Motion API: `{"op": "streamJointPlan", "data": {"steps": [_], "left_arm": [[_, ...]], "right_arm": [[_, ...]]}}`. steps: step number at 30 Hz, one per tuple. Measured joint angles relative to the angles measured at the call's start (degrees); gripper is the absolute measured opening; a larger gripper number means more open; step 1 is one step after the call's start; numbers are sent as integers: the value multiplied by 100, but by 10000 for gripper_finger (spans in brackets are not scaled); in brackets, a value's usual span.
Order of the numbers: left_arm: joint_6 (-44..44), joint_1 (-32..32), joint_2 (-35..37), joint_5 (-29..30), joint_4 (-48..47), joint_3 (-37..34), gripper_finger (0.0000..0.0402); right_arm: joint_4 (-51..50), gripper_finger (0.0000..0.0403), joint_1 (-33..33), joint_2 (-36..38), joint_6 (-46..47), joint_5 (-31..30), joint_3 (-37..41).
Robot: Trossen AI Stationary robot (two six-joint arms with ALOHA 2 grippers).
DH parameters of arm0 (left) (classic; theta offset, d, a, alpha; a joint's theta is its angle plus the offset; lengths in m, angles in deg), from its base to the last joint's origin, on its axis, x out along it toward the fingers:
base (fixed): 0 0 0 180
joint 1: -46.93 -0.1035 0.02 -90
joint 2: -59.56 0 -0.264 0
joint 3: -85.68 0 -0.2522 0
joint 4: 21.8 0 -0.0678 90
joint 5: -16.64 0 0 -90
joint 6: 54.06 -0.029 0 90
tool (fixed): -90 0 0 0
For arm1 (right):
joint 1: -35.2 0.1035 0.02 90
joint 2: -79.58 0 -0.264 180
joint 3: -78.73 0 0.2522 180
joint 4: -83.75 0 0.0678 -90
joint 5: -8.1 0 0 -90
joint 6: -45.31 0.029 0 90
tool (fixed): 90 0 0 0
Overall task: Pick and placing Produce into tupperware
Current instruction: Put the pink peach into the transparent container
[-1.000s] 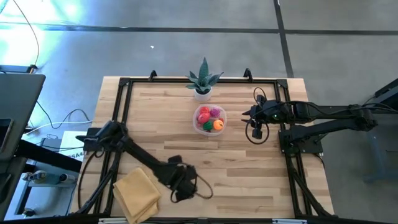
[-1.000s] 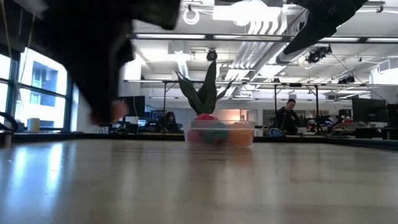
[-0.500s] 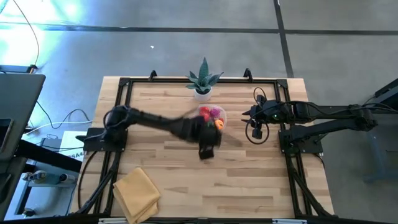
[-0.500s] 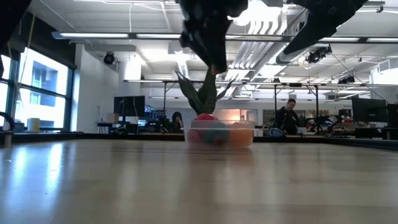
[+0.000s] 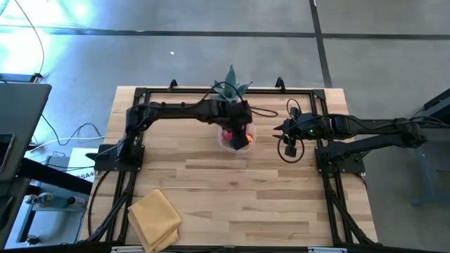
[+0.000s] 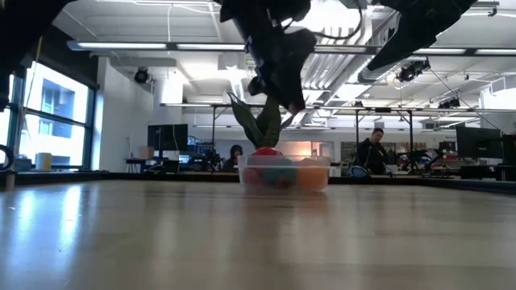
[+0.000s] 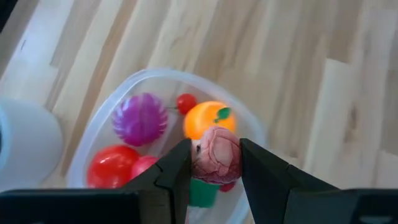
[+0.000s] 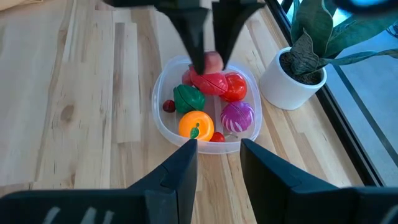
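- The left gripper point(image 7: 214, 163) hangs over the tupperware point(image 5: 235, 138), its fingers point(image 7: 174, 171) clenched on a pink toy fruit point(image 7: 216, 155).
- The tupperware point(image 8: 163, 99) sits on the table point(image 5: 267, 190) near the middle of the far edge, just in front of the potted plant point(image 5: 230, 90) in its white pot point(image 8: 290, 79).
- Inside the tupperware lie a spiky purple piece point(image 7: 140, 118), an orange one point(image 7: 208, 119), a green one point(image 8: 188, 98), a large red one point(image 7: 112, 167) and a small red one point(image 7: 186, 102).
- In the low view the held fruit is above the container's rim point(image 6: 284, 160), not touching the produce below.
- The right gripper point(image 8: 217, 158) waits near the right edge of the table, just beside the tupperware, its fingers point(image 8: 177, 171) released and apart, holding nothing.
- A folded yellow cloth point(image 5: 154, 216) lies at the near left corner.
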Motion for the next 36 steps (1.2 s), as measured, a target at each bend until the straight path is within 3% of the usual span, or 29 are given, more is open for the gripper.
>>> {"op": "streamJointPlan", "data": {"steps": [10,16,22,36], "left_arm": [[-64,-405,-7,-492,957,-560,117],[-128,-433,-333,-497,993,-579,117],[-165,-430,-664,-427,945,-579,117],[-270,-430,-682,20,838,-576,118]], "right_arm": [[0,113,0,0,2,0,0],[0,113,0,0,0,0,0],[0,113,0,2,0,-1,0],[0,113,0,2,2,0,0]]}}
